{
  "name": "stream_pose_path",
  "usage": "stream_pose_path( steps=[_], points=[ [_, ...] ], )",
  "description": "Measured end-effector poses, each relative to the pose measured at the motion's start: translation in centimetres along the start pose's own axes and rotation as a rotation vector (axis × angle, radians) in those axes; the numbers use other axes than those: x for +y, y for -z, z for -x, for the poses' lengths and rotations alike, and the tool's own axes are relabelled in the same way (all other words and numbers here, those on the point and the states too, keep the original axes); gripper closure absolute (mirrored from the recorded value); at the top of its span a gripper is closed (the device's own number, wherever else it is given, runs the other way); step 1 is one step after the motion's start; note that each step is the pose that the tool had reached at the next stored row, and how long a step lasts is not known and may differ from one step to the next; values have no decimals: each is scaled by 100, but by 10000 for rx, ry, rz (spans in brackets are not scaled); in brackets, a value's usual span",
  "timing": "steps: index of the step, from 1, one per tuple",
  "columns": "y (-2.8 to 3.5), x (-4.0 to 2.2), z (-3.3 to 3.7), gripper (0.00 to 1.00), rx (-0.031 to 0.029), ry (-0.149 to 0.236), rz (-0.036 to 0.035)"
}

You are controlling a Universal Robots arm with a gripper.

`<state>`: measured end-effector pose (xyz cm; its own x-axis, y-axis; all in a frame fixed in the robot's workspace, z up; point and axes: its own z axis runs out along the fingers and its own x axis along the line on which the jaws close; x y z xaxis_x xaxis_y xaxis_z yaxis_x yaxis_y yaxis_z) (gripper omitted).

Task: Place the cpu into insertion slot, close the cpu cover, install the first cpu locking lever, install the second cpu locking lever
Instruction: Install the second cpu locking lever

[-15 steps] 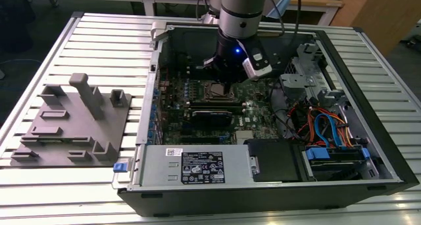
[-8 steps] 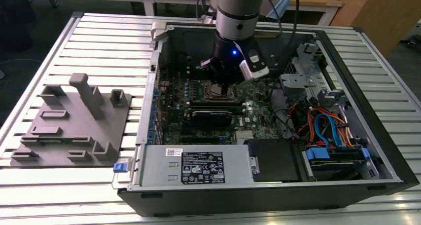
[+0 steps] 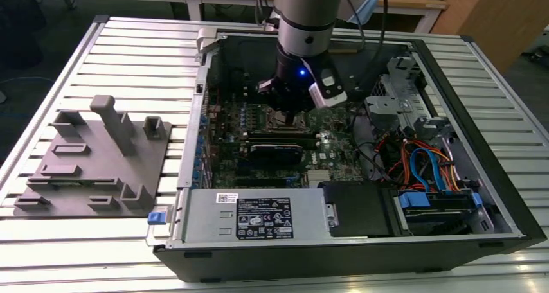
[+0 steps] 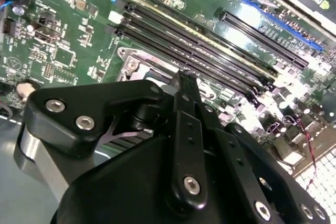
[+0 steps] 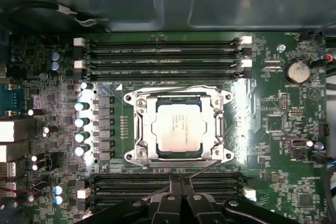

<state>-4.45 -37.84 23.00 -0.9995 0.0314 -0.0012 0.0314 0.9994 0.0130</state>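
In the first wrist view the cpu (image 5: 178,132) lies flat in the insertion slot (image 5: 130,155), its silver top showing through the window of the cpu cover (image 5: 140,129), which is down over it. One wire locking lever (image 5: 178,87) runs along the socket's far side. A second thin lever (image 5: 205,169) slants off the near side, just beside my fingertips. My gripper (image 5: 181,180) is shut, with nothing seen between the fingers, and it hovers at the socket's near edge. The second wrist view shows the gripper (image 4: 187,75) over the socket corner (image 4: 131,59). In the exterior view the gripper (image 3: 292,116) is inside the case.
Long black memory slots (image 5: 163,51) flank the socket on both sides, and a row of capacitors (image 5: 79,121) stands close by. Case walls (image 3: 480,113), a power supply (image 3: 249,219) and coloured cables (image 3: 429,164) ring the board. A grey fixture (image 3: 94,158) lies outside the case.
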Motion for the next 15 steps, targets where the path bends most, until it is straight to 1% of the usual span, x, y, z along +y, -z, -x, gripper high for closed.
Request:
stream_pose_path(
  steps=[3, 5, 7, 11, 15],
  points=[
    [-22, -13, -49, 89, 7, 0, 30],
    [-33, -21, -89, 89, 11, -1, 68],
    [-43, -31, -115, 89, 17, 0, 115],
    [-60, -48, -140, 89, 42, 0, 196],
    [-94, -60, -142, 89, 76, -1, 245]
  ],
)
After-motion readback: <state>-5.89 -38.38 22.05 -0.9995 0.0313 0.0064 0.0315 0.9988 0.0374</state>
